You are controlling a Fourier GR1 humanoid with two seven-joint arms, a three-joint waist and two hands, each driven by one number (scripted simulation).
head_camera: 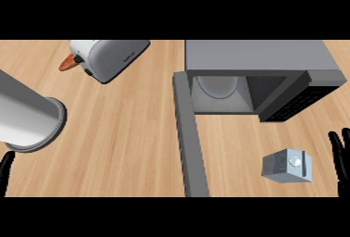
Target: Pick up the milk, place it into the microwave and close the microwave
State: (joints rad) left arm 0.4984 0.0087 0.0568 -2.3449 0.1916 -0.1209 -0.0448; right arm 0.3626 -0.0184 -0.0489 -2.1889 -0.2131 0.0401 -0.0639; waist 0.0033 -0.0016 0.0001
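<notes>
- though both hands show only as black slivers, the right hand [335, 152] at the table's right side has straight fingers standing up, open and holding nothing; the rest of it is cut off.
- the left hand [6, 169] is a thinner strip at the near left, one straight finger pointing up, open too and touching nothing.
- a big grey cylinder [27, 115] comes in from the left and is cut off there; only its round, rimmed end shows, and i cannot tell what it is.
- an orange thing [67, 62] pokes out beside the toaster [109, 58] at the far left, mostly hidden.
- the microwave [259, 55] sits at the far right of the table [116, 139], its door [190, 139] swung open toward the near edge and seen edge-on as a long grey bar.
- inside, a pale round turntable [217, 85] shows in part; the cavity's right side is in shadow.
- the milk [287, 165] stands on the near right of the table, right of the door and apart from it, near the right hand but not touching.
- bare wood lies between the milk and the microwave's mouth, and a wide bare stretch lies between cylinder and door.
- the milk is a small boxy grey carton with a round white cap; the table is light wood grain; the toaster is smooth and rounded; the microwave is flat grey with a dark front panel [301, 99].
</notes>
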